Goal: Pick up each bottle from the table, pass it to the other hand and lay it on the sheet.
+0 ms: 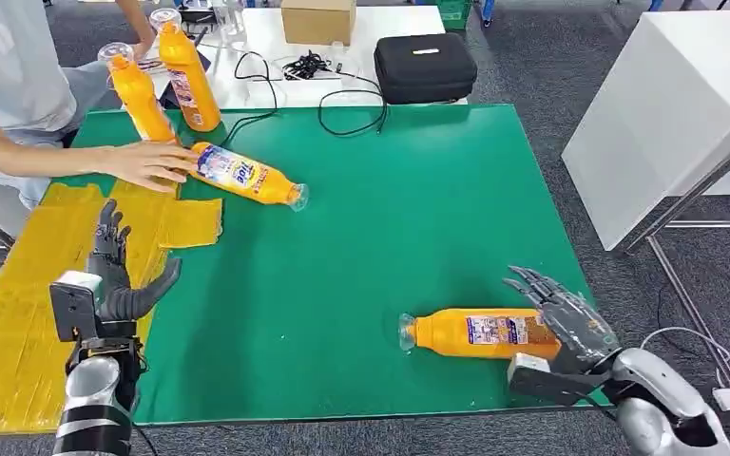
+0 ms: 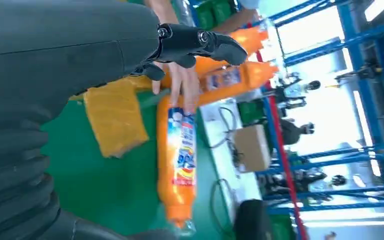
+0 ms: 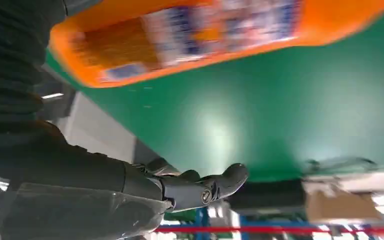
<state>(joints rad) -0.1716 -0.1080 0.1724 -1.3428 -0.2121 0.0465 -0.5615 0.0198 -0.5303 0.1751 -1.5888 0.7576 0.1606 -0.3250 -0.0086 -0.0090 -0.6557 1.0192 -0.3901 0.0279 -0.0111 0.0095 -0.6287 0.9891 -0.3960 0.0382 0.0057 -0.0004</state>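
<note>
While bottle (image 1: 480,333) lies flat | right hand (image 1: 570,323) fingers (image 1: 532,282) spread beside its base | grasping nothing

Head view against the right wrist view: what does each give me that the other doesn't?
Head view alone: the left hand open over the yellow sheet, a person's hand on a lying bottle, two upright bottles behind it. Right wrist view alone: a close look at the near bottle's label. Both: the near bottle, the right hand open beside it, and the green mat.
</note>
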